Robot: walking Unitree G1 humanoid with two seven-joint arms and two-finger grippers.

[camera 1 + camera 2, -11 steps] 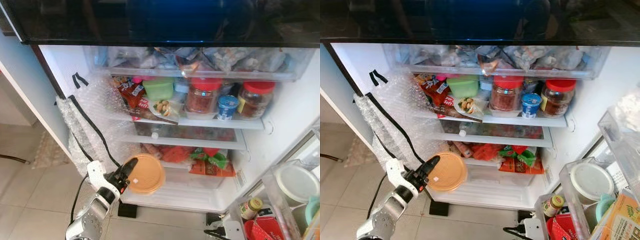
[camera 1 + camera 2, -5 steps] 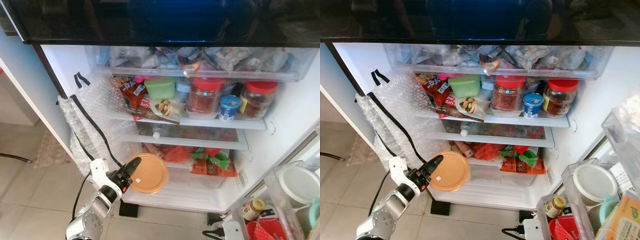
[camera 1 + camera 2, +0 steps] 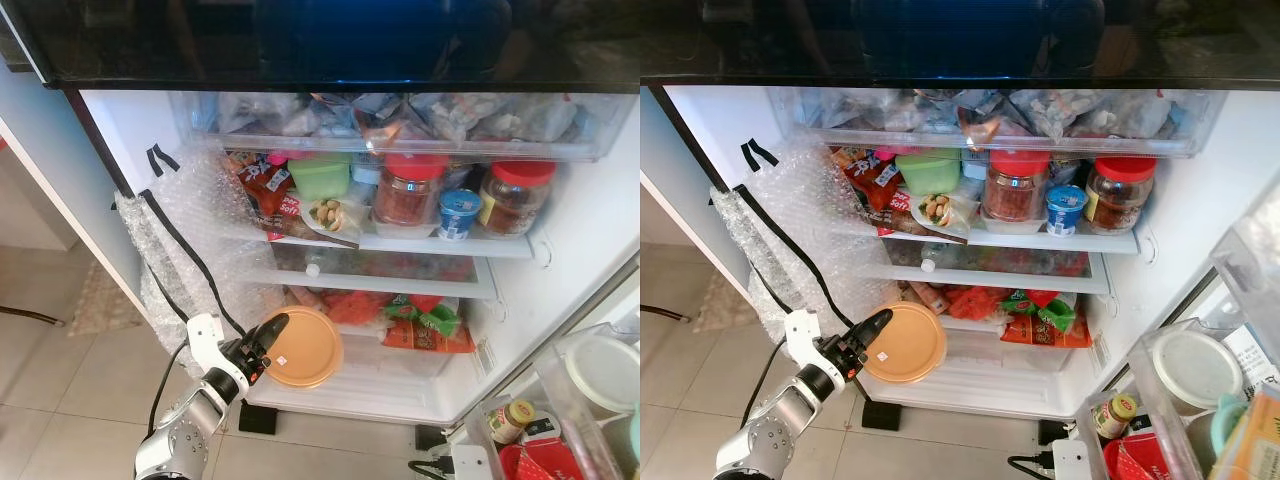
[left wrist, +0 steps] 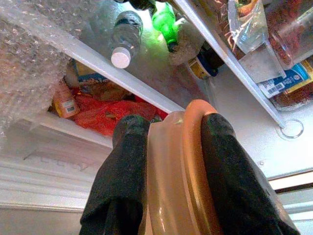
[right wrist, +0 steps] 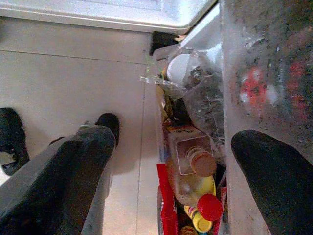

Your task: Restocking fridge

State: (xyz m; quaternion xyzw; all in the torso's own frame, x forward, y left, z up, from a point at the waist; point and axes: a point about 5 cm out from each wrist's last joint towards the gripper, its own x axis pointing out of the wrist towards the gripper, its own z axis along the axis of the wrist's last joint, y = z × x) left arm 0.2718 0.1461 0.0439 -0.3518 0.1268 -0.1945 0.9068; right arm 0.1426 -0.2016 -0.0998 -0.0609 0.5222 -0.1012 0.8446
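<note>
Closed narrowly on the rim of the round orange container [image 4: 181, 171], one black finger [image 4: 120, 181] on each face of it: so stand the jaws of the left gripper [image 3: 262, 347], with the container held on edge and its lid turned toward the camera. Held low, just in front of the bottom of the open fridge [image 3: 590, 230].

Just beyond the jaws, red and green packets [image 3: 420, 322] on the lowest shelf, and under them the pale drawer front [image 3: 370, 385]. Further above the jaws, a shelf with lying bottles [image 4: 124, 36]; higher again, red-lidded jars [image 3: 410, 190], a blue cup [image 3: 458, 213] and a green box [image 3: 318, 176]. Beside the jaws on the outer side, bubble wrap [image 3: 185, 250] over the fridge edge.

Probably the carrying-in step: container gripped, not yet placed. Next move calls for reaching forward and finding a free spot on a shelf, then turning the container flat before release; little room between the packets, so some care needed.

Right gripper [image 5: 171, 161] spread wide, holding nothing, hanging over the floor near the door bins with a yellow bottle [image 5: 195, 181].
</note>
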